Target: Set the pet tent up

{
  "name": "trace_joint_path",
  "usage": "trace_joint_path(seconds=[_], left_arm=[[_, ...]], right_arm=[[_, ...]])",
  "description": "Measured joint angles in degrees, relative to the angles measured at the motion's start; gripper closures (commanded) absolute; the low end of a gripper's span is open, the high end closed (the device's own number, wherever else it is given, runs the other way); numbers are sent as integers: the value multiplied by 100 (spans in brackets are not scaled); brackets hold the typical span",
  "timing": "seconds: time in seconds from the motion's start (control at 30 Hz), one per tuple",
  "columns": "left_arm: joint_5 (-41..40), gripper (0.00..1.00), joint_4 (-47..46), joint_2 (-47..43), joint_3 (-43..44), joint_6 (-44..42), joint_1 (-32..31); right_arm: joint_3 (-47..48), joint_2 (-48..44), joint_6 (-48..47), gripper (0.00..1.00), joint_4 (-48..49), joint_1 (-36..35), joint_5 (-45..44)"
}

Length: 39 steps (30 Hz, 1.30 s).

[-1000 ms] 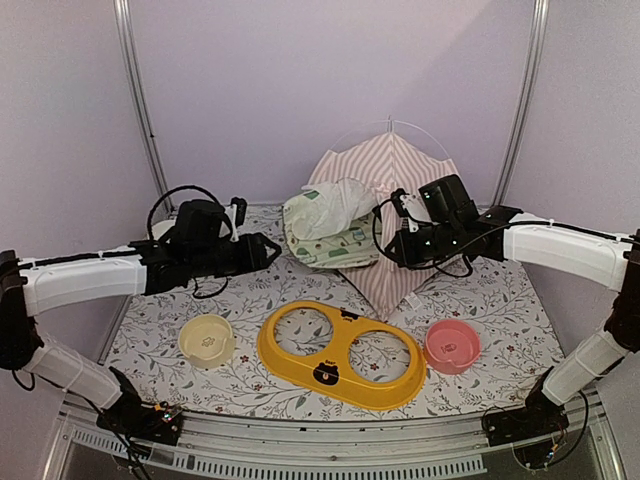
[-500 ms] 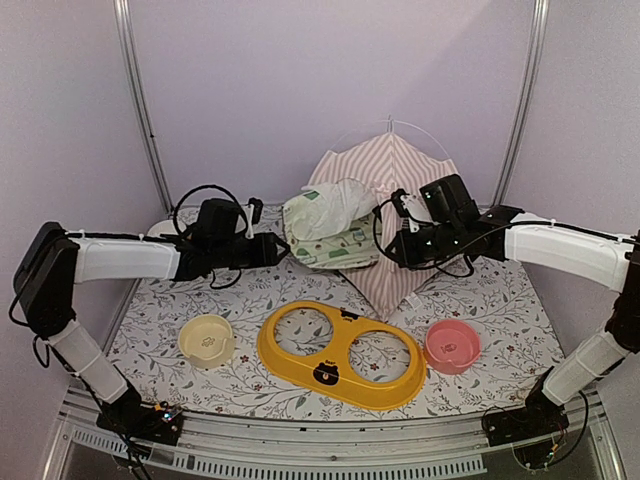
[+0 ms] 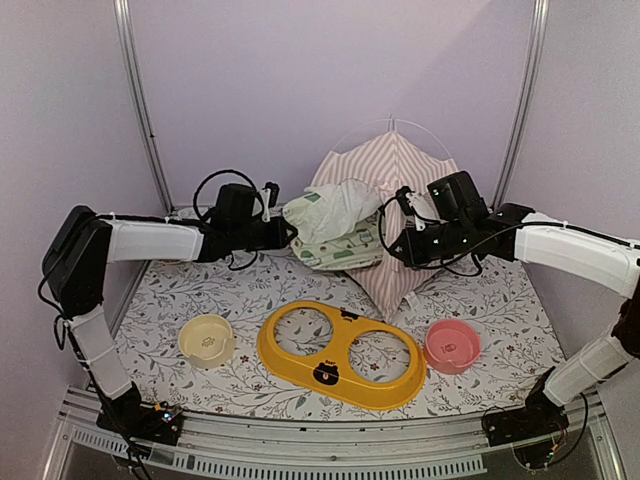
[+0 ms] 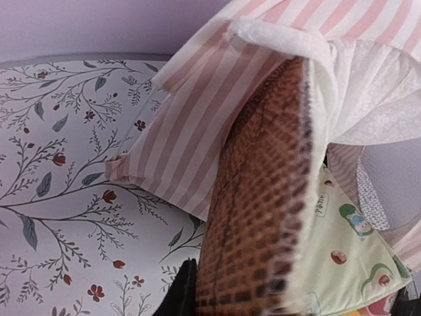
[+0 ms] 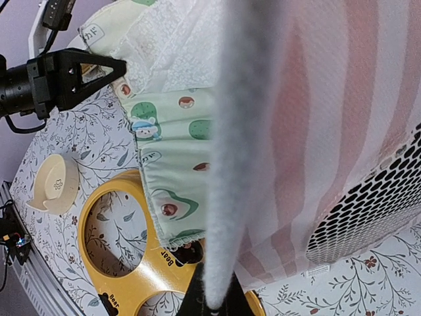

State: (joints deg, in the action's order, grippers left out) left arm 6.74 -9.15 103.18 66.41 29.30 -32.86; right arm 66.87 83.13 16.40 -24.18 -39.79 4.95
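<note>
Advanced since the earlier frame, the left hand (image 3: 289, 232) is closing at the left edge of the pet tent (image 3: 400, 170), which is pinched by the right hand (image 3: 391, 238); table (image 3: 160, 300) is seen beneath both.

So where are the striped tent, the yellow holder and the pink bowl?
pet tent (image 3: 400, 165): top view, striped fabric near peak.
yellow holder (image 3: 343, 336): top view, bridge between its holes.
pink bowl (image 3: 452, 344): top view, its inside.

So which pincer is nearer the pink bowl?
Right. The right pincer is at the pet tent, behind the pink bowl; the left pincer is farther off, at the tent's left side.
</note>
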Motion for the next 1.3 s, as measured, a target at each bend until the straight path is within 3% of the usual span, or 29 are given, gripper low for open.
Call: trace_joint_path(seconds=[0.1,0.43,0.87,1.03,1.3], left_arm=[[229,99,-22,125,107,-70,2],[935,99,238,684,1150,9,-162],[588,100,1547,2096,3102,527,-374],[431,100,1674,2129,3180,990,-391],[345,100,1012,2173,2686,2068,-448]], right_arm=[[-20,-9,-17,100,2,0,13],[-122,-15,-142,100,149,4,299],[-334,-26,-306,100,393,-7,350],[-435,-57,-337,100,463,-13,356],[-435,-44,-337,100,544,-76,463]])
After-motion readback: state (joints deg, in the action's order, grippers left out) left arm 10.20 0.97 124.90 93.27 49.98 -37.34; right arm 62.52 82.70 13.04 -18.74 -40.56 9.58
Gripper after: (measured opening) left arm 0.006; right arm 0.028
